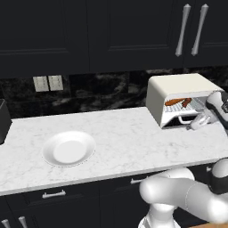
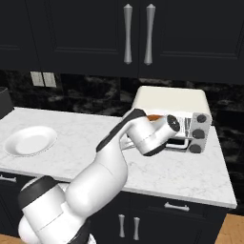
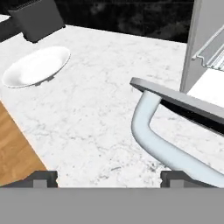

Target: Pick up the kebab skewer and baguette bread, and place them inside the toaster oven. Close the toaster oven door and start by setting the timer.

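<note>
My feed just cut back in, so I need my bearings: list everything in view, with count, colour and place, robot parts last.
Cream-white boxy toaster oven: one, on the counter's right end.
Dark glass toaster oven door: one, hanging open, pale handle bar at its front.
Long orange-brown baguette bread: one, on the oven's wire rack.
Dark red-brown kebab skewer: one, on the rack beside the bread.
Round white plate: one, bare, on the counter's left part.
White marble counter: one.
Dark grey toaster: one, beyond the plate.
Pale wall switches: two, on the dark backsplash.
Gripper: one, dark fingertips, open, by the door handle.
</note>
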